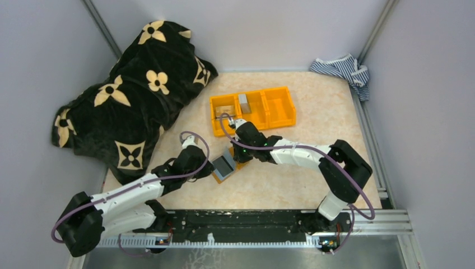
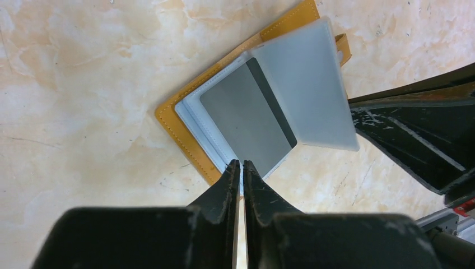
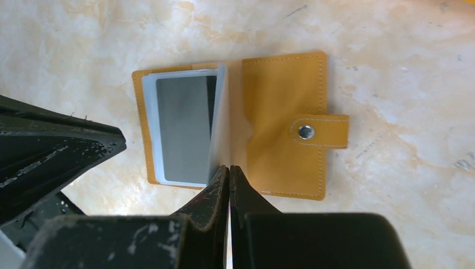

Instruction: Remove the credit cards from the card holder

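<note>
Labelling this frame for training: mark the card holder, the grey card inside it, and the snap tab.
card holder (image 3: 280, 95): right wrist view, on its orange flap.
grey card (image 2: 246, 117): left wrist view, middle of its face.
snap tab (image 3: 320, 132): right wrist view, leather beside its stud.

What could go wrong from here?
The left hand pinches at the inner sleeves' edge, perhaps not the grey card itself; pulling may drag the whole card holder. The right hand holds only a thin clear sleeve, which could slip and fall over the card.
</note>
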Controlling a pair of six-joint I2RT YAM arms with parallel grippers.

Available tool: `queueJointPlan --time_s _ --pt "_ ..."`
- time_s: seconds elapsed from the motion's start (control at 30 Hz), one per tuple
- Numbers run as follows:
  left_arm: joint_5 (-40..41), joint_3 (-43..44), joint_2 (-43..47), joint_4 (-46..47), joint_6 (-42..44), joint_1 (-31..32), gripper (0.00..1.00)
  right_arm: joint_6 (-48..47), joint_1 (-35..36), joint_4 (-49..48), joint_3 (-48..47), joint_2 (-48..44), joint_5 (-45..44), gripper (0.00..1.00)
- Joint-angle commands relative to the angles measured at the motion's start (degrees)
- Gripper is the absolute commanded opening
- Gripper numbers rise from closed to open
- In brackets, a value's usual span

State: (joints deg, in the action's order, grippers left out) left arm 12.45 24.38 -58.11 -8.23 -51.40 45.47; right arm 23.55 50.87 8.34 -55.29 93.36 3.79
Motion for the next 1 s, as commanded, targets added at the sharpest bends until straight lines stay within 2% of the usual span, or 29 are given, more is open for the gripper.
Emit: queueJointPlan --time_s 0.0,0.1,0.23,0.37,0.43,0.77,0.97 --pt "0.52 -0.28 -0.83 0.81 1.1 -0.34 0.1 -0.79 -1.17 0.18 -2.85 -6.0 -4.75 0.0" --pt "-1.28 -1.73 -3.02 5.11 1.05 -0.3 0.1 -1.95 -2.15 0.55 -2.7 -9.11 -7.22 0.01" --pt "-3.33 -4.49 -6.96 10.59 -0.01 -0.3 0.1 -3.01 -2.1 1.22 -3.54 -11.13 -7.35 0.12" --pt "-4.17 -5.37 -10.49 12.59 -0.47 -0.43 0.09 -2.35 -2.17 -0.79 -3.25 -8.35 -1.47 0.34" --pt "-4.14 -5.68 -11.33 12.4 -0.68 -0.43 0.09 -1.16 -2.15 -3.1 -2.12 -6.3 2.75 0.4" --pt "-3.19 -6.53 -10.49 10.94 -1.0 -0.74 0.09 -0.22 -4.29 -11.31 1.67 3.06 9.88 0.41" --pt "-2.14 -5.62 -10.35 9.7 0.07 -1.37 0.09 -0.48 -6.13 -13.9 3.68 5.81 13.81 0.37"
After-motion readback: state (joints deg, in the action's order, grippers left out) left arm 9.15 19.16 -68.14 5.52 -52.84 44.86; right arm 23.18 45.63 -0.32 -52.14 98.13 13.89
